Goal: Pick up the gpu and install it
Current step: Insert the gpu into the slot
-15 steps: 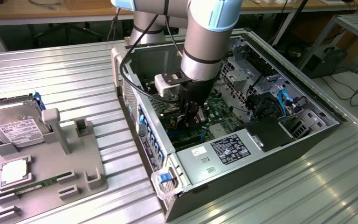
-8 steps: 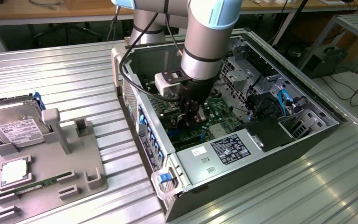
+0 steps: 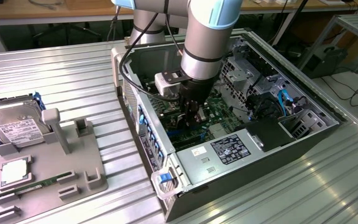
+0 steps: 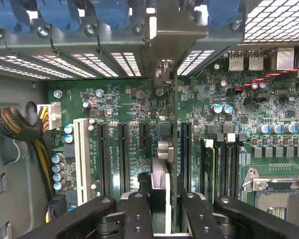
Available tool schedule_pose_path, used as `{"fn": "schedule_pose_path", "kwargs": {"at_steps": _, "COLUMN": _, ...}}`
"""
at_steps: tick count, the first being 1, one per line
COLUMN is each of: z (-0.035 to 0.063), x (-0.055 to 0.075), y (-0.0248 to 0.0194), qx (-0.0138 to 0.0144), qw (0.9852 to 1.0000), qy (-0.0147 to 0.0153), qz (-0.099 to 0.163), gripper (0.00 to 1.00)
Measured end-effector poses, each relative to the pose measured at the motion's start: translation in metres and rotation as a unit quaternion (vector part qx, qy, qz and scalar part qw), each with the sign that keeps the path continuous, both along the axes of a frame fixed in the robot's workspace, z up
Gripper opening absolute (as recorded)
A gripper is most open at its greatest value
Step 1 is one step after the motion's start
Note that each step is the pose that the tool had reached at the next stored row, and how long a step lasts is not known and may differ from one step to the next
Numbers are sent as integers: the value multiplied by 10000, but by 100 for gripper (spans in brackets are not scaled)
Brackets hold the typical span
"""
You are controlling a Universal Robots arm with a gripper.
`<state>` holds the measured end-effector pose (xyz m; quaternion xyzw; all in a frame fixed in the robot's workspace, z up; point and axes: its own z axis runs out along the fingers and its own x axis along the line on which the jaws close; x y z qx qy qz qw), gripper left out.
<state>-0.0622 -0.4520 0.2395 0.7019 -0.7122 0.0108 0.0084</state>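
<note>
The fingers (image 4: 162, 209) are closed partway on the gpu (image 4: 173, 149), held edge-on inside the open computer case (image 3: 303, 135), over the motherboard (image 4: 129, 104) and its expansion slots (image 4: 123, 149). Seating it well likely means keeping the card upright, its edge in line with one slot and its bracket (image 4: 162, 69) against the rear opening.

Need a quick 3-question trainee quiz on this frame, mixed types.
1. True or false: the gpu lies on the grey holder outside the computer case.
2. The jaws of the gripper are: A) open and empty B) shut on the gpu C) shut on a screw.
3. Fill in: the gpu stands edge-on over the ____ inside the case.
Key: 1 false; 2 B; 3 motherboard.
</note>
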Motion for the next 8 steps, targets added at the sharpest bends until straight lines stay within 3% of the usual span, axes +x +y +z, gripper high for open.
{"fn": "schedule_pose_path", "kwargs": {"at_steps": 8, "z": 0, "x": -2, "y": 0, "qx": 0, "qw": 10000, "qy": 0, "qz": 0, "gripper": 28}}
